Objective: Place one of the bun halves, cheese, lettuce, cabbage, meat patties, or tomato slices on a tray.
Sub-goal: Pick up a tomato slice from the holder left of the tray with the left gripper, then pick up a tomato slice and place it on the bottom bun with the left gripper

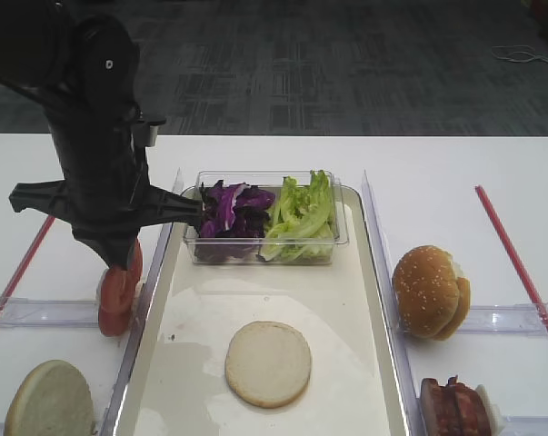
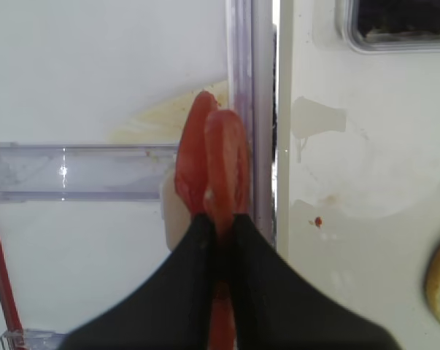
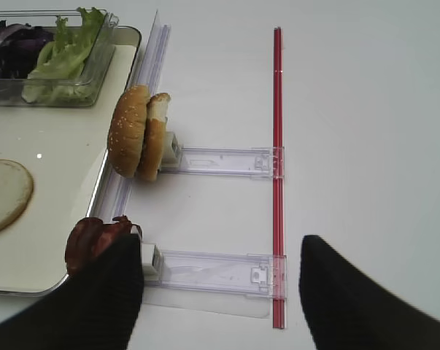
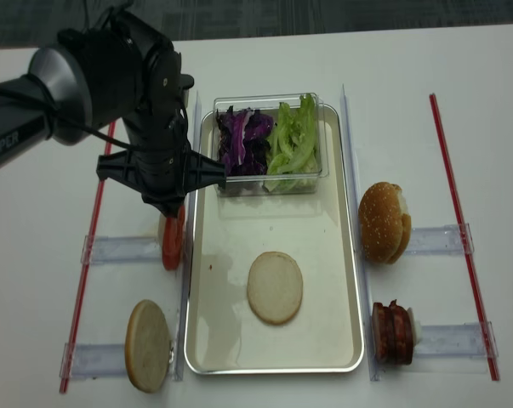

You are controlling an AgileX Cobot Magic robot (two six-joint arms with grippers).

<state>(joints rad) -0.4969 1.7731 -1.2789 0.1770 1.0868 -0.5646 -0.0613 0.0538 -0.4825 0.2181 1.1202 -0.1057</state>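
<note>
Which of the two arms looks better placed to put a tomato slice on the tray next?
Left. Its gripper is already shut on one of the tomato slices, just beside the tray. The right gripper hangs open and empty near the meat patties.

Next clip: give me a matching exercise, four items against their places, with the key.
Items:
1. tomato slices
2. flat bun half
3. cabbage
4. patties

Places:
A. in the clear box, beside the lettuce
B. right of the tray, on edge in a holder
C. lying on the tray
D. left of the tray, one pinched by the left gripper

Pairs: 1-D, 2-C, 3-A, 4-B
</note>
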